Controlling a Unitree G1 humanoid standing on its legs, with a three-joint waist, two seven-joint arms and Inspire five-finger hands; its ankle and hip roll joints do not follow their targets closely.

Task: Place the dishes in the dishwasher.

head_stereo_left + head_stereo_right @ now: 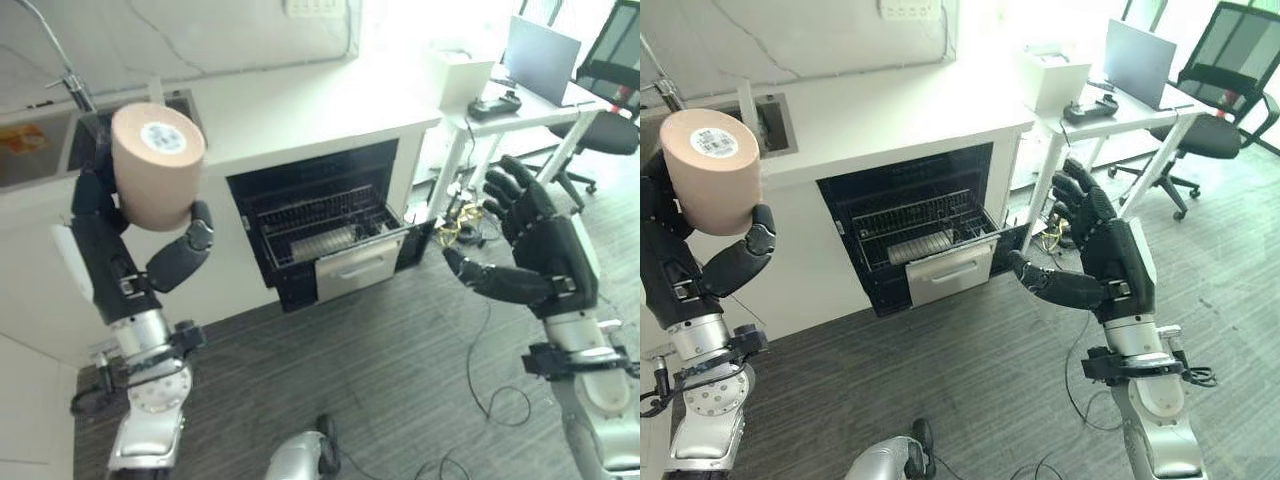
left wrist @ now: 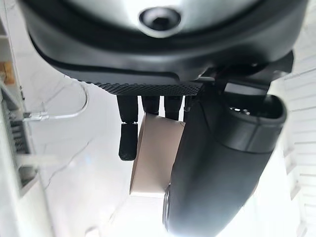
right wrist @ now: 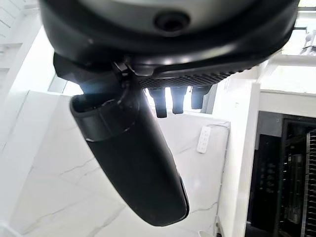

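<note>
Your left hand [image 1: 150, 255] is up at the left, fingers and thumb curled round a beige cup [image 1: 155, 165], which it holds bottom-up with a round sticker on its base facing the camera. In the left wrist view you see the same cup [image 2: 155, 153] clamped between the fingers [image 2: 127, 140] and the thumb. The cup sits in the air above the white counter [image 1: 300, 105], near the sink [image 1: 60, 140] at the counter's left end, well apart from the dishwasher. The dishwasher [image 1: 325, 225] is open below the counter's front edge, its wire rack [image 1: 320, 235] pulled partway out, and you can see no dishes in it. Your right hand [image 1: 1100, 250] is raised at the right, out in front of the dishwasher and off to its side, fingers loosely spread, thumb pointing toward the rack, holding nothing. Beyond it stands a white desk [image 1: 530, 110] with a laptop [image 1: 540, 60] and a black office chair [image 1: 615, 90].
</note>
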